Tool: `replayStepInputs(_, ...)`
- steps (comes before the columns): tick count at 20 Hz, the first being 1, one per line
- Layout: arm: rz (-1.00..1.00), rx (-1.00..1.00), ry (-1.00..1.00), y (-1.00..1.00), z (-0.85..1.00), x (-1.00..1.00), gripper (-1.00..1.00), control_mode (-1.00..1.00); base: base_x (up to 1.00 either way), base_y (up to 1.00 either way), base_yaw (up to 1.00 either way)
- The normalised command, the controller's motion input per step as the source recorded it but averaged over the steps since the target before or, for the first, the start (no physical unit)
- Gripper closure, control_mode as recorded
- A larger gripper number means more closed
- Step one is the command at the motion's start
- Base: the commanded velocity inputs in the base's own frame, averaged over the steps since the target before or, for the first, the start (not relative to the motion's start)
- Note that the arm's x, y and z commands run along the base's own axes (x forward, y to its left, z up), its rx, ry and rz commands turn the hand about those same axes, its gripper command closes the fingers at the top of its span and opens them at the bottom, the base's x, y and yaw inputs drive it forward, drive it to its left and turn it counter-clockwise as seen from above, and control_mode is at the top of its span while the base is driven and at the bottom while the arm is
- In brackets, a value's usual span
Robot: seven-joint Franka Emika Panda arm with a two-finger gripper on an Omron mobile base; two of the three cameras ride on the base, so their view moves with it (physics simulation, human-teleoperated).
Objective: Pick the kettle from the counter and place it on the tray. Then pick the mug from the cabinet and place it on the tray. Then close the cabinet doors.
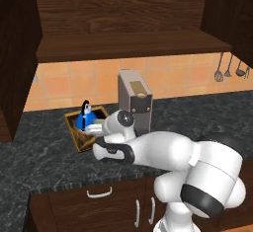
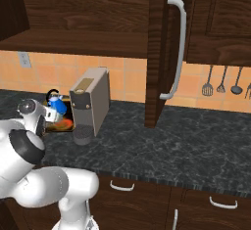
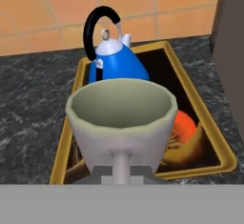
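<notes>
**Mug carried in over the tray, kettle already aboard**

The gripper (image 3: 122,173) is pinched on the handle of the mug (image 3: 121,123), holding it upright above the near end of the tray (image 3: 224,163); judged, a steady carry for setting down; the kettle (image 3: 116,62) sits at the tray's far end, with an orange item in the near part; the coffee machine (image 1: 134,100) stands just right of the tray on the counter (image 1: 39,142); one of the cabinet doors (image 2: 164,48) stands open; no writing or brand is readable anywhere.

Two base views look down from behind, sharing the tabletop (image 1: 44,162) and tray (image 1: 74,132); the hand view sits close above that tray.
</notes>
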Motion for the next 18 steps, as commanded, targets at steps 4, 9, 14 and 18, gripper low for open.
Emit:
replayStepInputs(4, -0.19, 0.02, 0.0, 0.0, -0.13, 0.02, 1.0, -1.0, 0.0, 0.0, 0.0)
replayStepInputs(9, -0.13, 0.02, 0.0, 0.1, -0.01, 0.19, 1.0, -1.0, 0.0, 0.0, 0.0)
replayStepInputs(14, -0.09, -0.01, 0.0, 0.28, -0.13, 0.34, 1.0, -1.0, 0.0, 0.0, 0.0)
replayStepInputs(18, -0.1, -0.1, 0.0, 0.27, -0.31, 0.32, 1.0, -1.0, 0.0, 0.0, 0.0)
